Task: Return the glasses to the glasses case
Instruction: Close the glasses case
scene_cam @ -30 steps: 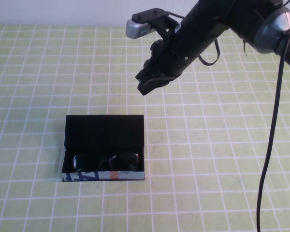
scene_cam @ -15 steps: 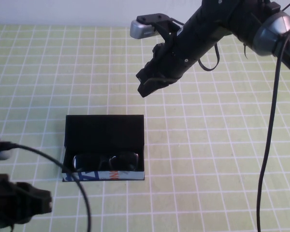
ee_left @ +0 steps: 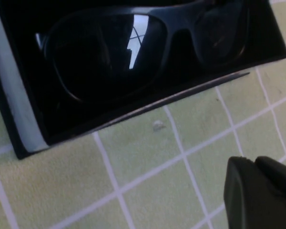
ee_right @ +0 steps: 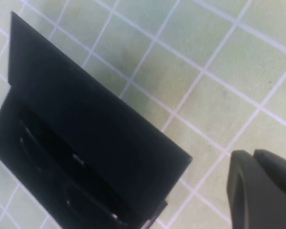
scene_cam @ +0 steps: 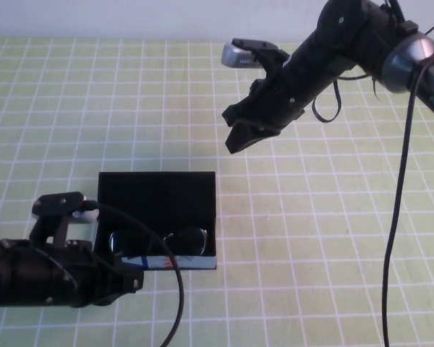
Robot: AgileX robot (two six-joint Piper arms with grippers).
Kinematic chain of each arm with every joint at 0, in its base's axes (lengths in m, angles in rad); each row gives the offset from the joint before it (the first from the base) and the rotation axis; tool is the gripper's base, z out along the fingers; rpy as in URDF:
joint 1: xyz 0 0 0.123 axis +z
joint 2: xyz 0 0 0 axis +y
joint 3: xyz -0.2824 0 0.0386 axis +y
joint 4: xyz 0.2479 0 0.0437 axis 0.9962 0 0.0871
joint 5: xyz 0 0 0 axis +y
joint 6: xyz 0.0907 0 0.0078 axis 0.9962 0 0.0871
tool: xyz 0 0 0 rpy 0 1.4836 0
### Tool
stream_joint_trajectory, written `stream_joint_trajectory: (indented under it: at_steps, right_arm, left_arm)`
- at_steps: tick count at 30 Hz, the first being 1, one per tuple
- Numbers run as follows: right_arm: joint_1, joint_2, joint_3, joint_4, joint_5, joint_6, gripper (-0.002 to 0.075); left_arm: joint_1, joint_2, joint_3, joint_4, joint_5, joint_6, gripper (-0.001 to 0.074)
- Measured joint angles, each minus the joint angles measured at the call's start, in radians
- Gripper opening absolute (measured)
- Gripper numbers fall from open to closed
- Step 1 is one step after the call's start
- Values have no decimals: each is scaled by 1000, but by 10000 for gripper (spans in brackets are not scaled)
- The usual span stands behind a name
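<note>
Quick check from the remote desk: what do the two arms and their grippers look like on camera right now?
Both arms are matte black. The right gripper, above the table beyond the glasses case, has a silver-grey wrist camera, a grey joint and a trailing black cable. The left gripper, at the case's front-left corner, carries a similar camera and looping black cable.

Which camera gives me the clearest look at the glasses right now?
The left wrist view: the glasses fill much of its upper half, lying in the glasses case. The high view shows them small behind the case's printed front edge, beside the left tool; the right tool hangs above. The right wrist view shows only dark hints.
</note>
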Motion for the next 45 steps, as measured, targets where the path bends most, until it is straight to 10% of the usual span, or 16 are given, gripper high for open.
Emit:
stream_joint_trajectory:
  at_steps: [11, 45]
  right_arm:
    - [0, 68, 0, 9, -7, 0, -11]
    - [0, 162, 4, 215, -27, -90, -11]
  left_arm:
    - [0, 135, -2, -262, -22, 287, -2]
    - [0, 142, -2, -277, -66, 308, -2]
